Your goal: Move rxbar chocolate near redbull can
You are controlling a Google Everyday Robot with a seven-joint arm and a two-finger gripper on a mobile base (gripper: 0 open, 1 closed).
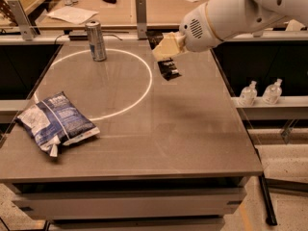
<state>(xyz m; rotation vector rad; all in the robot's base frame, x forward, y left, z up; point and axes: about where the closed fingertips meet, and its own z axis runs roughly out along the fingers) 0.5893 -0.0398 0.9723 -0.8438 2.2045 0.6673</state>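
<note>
The rxbar chocolate (169, 70) is a small dark bar hanging from the tan fingers of my gripper (166, 56), which is shut on it and holds it a little above the grey table (192, 129), right of the middle toward the back. The redbull can (96, 41), slim and silver-blue, stands upright at the back left of the table, inside a white circle (144, 88) marked on the top. The bar is well to the right of the can, just outside the circle's right edge.
A crinkled blue-and-white bag (57, 121) lies at the front left of the table. Two small white bottles (260, 92) stand on a ledge to the right. Metal posts (140, 11) and another table with papers stand behind.
</note>
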